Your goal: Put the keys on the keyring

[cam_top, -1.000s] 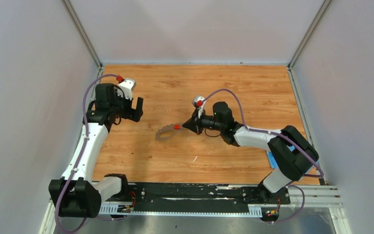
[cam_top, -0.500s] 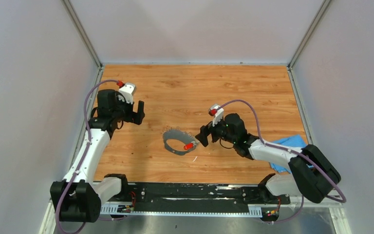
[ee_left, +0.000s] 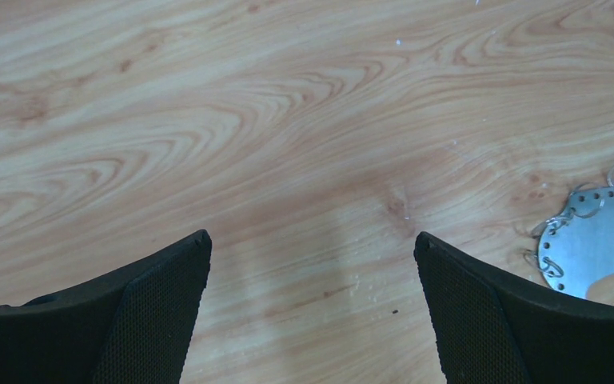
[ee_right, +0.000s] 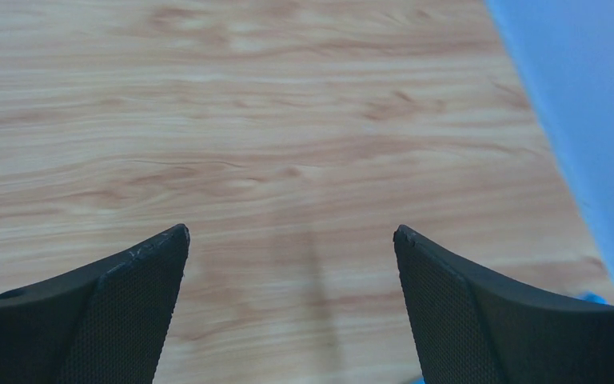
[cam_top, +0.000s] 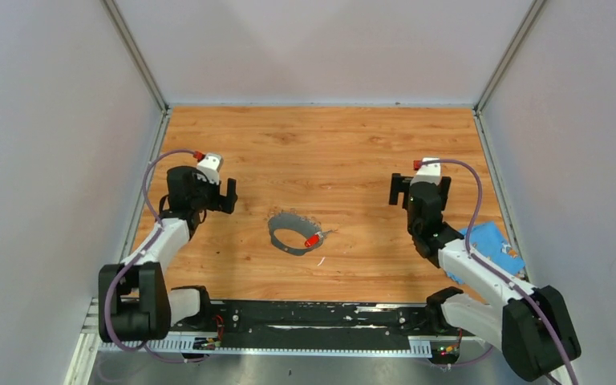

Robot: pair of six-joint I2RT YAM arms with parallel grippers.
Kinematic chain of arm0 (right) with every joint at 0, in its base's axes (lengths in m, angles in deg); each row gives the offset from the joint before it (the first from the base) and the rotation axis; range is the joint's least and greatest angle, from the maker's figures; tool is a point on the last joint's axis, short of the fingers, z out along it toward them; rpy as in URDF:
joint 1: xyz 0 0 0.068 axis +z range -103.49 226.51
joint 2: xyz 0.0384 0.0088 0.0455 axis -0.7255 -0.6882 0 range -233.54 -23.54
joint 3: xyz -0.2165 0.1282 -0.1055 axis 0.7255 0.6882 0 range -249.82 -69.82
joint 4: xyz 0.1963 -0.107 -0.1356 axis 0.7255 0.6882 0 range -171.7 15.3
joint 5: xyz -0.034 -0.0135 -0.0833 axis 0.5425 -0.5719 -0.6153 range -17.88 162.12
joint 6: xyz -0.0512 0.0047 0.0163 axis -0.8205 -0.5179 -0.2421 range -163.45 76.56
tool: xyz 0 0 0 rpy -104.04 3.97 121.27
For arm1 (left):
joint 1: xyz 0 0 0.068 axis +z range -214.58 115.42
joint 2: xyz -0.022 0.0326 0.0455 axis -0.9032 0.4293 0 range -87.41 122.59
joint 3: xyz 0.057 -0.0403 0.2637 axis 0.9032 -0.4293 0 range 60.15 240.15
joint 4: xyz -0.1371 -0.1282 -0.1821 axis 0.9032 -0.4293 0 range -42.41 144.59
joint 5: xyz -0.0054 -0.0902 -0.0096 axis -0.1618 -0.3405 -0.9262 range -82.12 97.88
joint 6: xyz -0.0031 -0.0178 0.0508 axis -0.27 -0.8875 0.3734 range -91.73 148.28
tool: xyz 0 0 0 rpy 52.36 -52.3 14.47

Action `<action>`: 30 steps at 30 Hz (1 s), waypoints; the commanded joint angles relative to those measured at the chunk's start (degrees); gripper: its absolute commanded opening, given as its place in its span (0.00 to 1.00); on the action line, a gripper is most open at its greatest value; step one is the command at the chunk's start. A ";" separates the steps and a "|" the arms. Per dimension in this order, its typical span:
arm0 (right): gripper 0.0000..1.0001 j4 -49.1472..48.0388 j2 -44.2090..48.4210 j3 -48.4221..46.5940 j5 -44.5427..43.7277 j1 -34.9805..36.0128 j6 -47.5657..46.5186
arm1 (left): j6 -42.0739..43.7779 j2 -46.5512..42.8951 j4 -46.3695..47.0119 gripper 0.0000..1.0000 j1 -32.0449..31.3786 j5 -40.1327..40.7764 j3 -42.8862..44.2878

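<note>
Our left hand [cam_top: 224, 195] [ee_left: 312, 240] is wide open and holds nothing. Our right hand [cam_top: 419, 191] [ee_right: 292, 232] is wide open too, with nothing in it. Both hang over the wooden table [cam_top: 329, 144]. The keyring [cam_top: 287, 217] [ee_left: 600, 256] lies flat between our two hands, nearer the left one, and touches neither. The red key [cam_top: 313, 240] sits at the ring's edge on the side toward our right hand. We cannot tell if it is hooked on. A blue cloth [cam_top: 493, 241] [ee_right: 592, 96] lies just right of our right hand.
</note>
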 commanded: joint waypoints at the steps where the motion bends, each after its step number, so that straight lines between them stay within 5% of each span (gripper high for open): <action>1: 1.00 -0.64 -3.23 2.54 -9.24 -8.18 -3.28 | -1.28 5.88 18.16 1.00 0.60 -1.83 -4.60; 10: 0.98 -17.22 -8.62 10.52 0.33 -18.20 -5.07 | -6.08 6.06 38.68 1.00 0.66 -0.46 -12.87; 15: 0.98 -27.66 -14.10 11.65 2.86 -20.41 -5.11 | -8.97 9.17 66.67 1.00 0.65 1.44 -25.11; 20: 1.00 -42.71 -21.35 16.62 10.03 -19.84 -10.98 | -9.22 15.55 84.70 1.00 0.06 3.65 -31.19; 22: 1.00 -60.46 -27.46 20.86 5.77 -17.29 -14.32 | -9.08 14.31 81.93 1.00 0.05 4.01 -30.75; 23: 1.00 -61.28 -27.92 20.94 4.75 -16.41 -15.14 | -8.86 13.20 77.99 1.00 0.02 3.59 -29.08; 26: 1.00 -40.87 -24.13 13.74 4.53 -18.32 -11.00 | -9.64 13.13 62.28 1.00 -0.47 6.52 -21.10; 30: 1.00 -37.14 -22.81 12.75 8.09 -20.92 -8.90 | -7.73 12.74 60.63 1.00 -2.93 9.45 -20.87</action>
